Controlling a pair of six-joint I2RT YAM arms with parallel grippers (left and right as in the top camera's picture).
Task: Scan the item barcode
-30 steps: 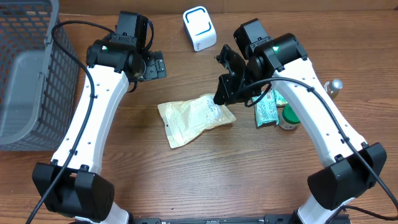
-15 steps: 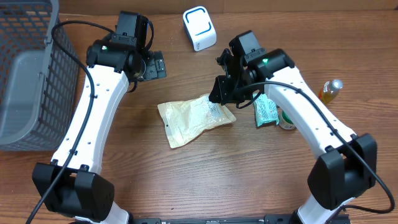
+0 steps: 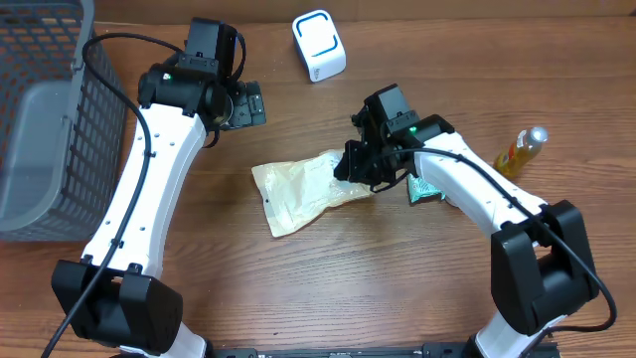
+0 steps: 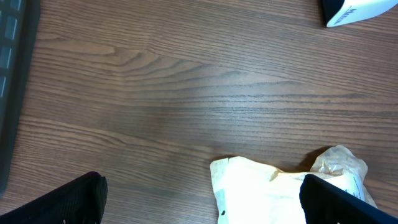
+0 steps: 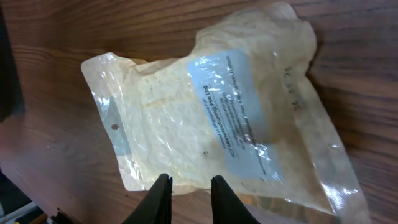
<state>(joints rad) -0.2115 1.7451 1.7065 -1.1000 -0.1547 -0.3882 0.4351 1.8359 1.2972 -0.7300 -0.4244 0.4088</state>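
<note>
My right pincer (image 5: 186,198) is over the right end of the pouch (image 5: 211,118), fingers a narrow gap apart, and I cannot tell whether they pinch it. The pouch lies flat on the worktop (image 3: 328,278), mid-frame overhead. My left pincer (image 4: 202,196) gapes wide at upper left.

The bag (image 3: 303,189) lies mid-surface (image 3: 248,288). Far behind it, a little right, sits the scanner (image 3: 319,45). The basket (image 3: 50,109) is at the far left edge. Just right of the bag lies a packet (image 3: 427,191), with a bottle (image 3: 521,149) further right. The right gripper (image 3: 356,171) is at the bag's right end, and the left gripper (image 3: 253,104) is beyond its left end.
</note>
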